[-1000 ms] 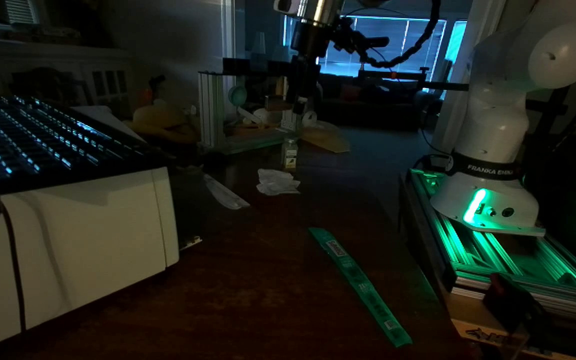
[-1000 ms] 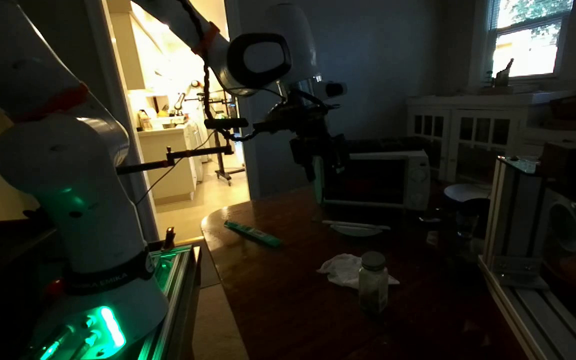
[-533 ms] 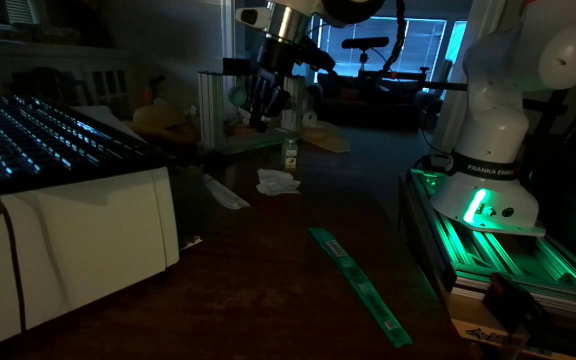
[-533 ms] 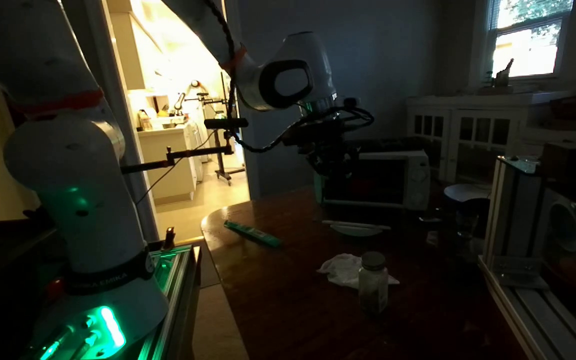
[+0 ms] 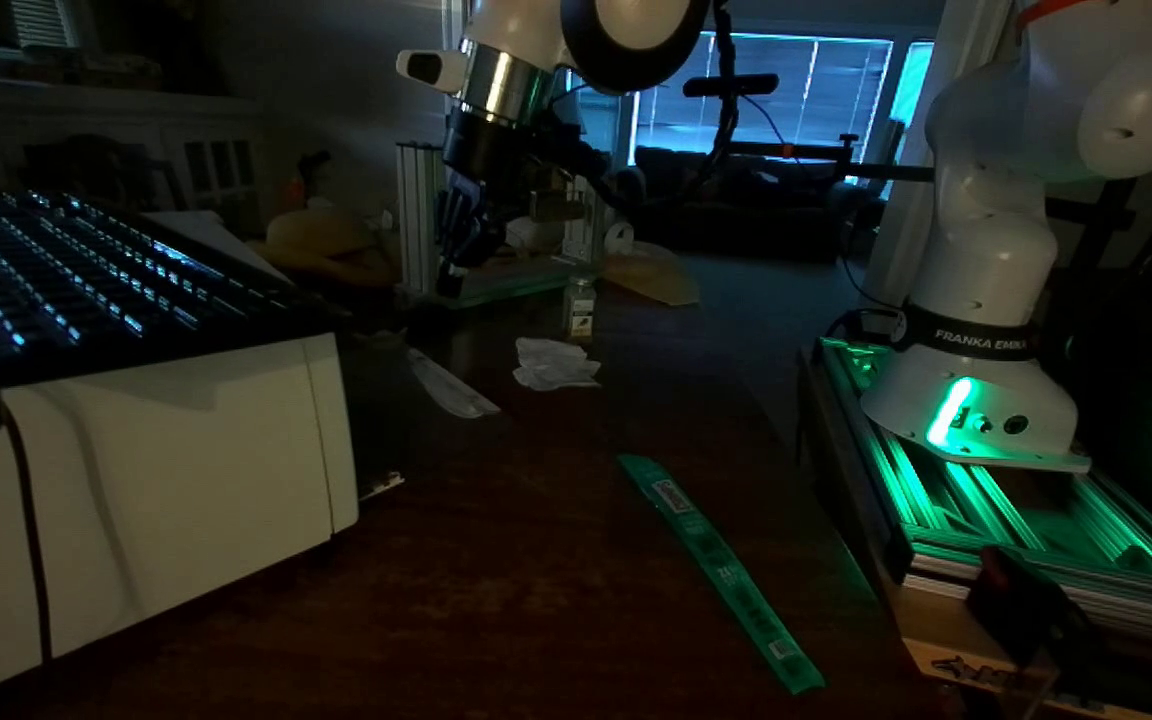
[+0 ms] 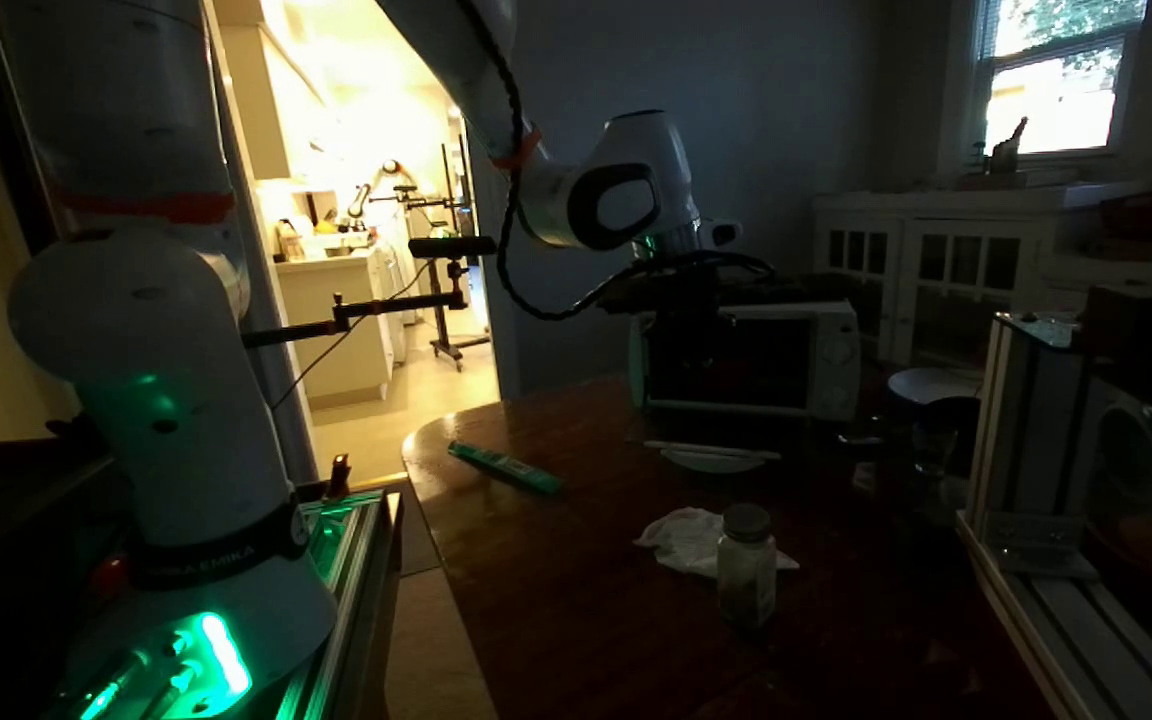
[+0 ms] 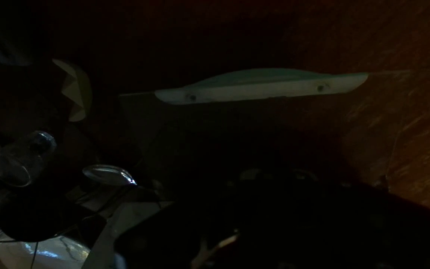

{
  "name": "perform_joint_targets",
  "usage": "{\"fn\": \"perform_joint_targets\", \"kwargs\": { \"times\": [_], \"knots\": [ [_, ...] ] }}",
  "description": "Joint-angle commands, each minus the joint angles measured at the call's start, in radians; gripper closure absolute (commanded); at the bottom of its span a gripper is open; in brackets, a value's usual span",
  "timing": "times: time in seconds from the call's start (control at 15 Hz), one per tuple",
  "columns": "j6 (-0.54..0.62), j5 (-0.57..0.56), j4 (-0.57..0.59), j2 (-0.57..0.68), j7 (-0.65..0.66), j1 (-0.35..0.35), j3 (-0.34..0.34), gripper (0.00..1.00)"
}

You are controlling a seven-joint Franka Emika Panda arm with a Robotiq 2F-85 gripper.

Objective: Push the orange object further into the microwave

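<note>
The white microwave (image 6: 836,360) stands at the back of the table, its dark inside facing my arm. Its door lies folded down, with the pale handle (image 7: 263,89) across the wrist view. In an exterior view only the microwave's pale side (image 5: 166,490) shows. The orange object is hidden; nothing orange can be made out in the dark cavity. My gripper (image 6: 698,352) hangs in front of the microwave, above the lowered door, and looks shut with nothing seen in it. Its dark fingers point downward in an exterior view (image 5: 452,275). The wrist view is too dark around the jaws to show them clearly.
A keyboard (image 5: 116,280) lies on top of the microwave. On the table are a glass jar (image 6: 746,570), crumpled white paper (image 6: 681,540) and a green packet (image 6: 506,467). A spoon (image 7: 108,175) and clear glass (image 7: 17,160) lie beside the door. A metal frame (image 6: 1026,470) stands opposite.
My gripper has swung over toward the microwave and come lower, turning as it moved. Its fingers, apart a second ago, have come together. The things on the table have stayed put.
</note>
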Motion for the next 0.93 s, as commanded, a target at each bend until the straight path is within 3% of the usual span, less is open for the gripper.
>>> {"fn": "perform_joint_targets", "kwargs": {
  "times": [0.0,0.33,0.87],
  "knots": [
    [0.000,-0.014,0.007,0.007,0.014,-0.043,0.042,0.99],
    [0.026,-0.007,0.029,0.048,0.036,-0.043,0.062,1.00],
    [0.161,0.048,0.125,0.207,0.023,-0.098,0.205,1.00]
  ]
}}
